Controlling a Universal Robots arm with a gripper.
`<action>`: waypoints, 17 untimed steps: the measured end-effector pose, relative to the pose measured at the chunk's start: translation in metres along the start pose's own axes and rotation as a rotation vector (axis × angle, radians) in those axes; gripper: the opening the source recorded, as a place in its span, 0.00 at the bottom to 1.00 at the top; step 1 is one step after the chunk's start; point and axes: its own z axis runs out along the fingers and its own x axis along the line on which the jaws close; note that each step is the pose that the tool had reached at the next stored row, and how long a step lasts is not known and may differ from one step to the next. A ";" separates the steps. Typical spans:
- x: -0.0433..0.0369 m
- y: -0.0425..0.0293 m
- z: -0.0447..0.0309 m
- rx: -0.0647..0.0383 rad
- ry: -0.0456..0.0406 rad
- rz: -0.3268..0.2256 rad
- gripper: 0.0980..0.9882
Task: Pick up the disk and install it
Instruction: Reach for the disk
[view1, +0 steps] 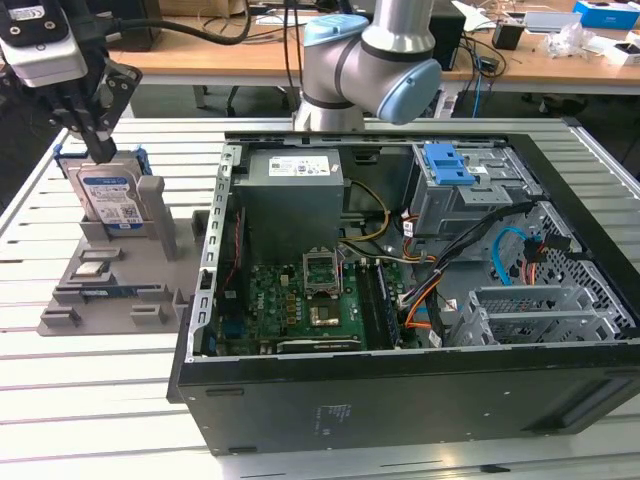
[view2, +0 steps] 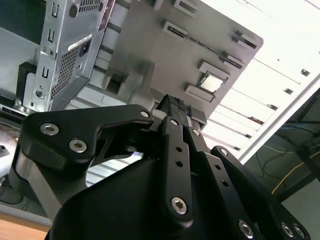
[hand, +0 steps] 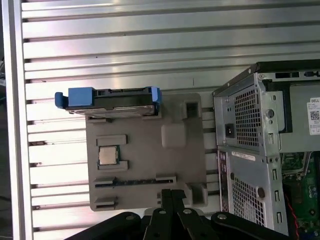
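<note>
Blue-framed and silver, the disk (view1: 110, 200) is standing upright in a slot at one end of the grey fixture (view1: 112, 292). The gripper (view1: 100, 152) is hovering just above it, seemingly pinched together and gripping nothing.

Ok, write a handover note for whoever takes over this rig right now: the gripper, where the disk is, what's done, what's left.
Gripper: shut, holding nothing, hanging over the grey holder at the exterior view's left, close above the disk.
Disk: standing on edge in that holder, outside the open computer case.
Done: nothing that shows; the disk is not picked up.
Left: the pick-up and the install.
</note>
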 end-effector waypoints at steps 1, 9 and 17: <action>0.0022 -0.0002 0.0000 0.000 0.0000 0.000 0.01; 0.0186 -0.0014 -0.0005 0.000 0.0000 0.000 0.01; 0.0357 -0.0027 -0.0009 0.000 -0.0001 0.000 0.01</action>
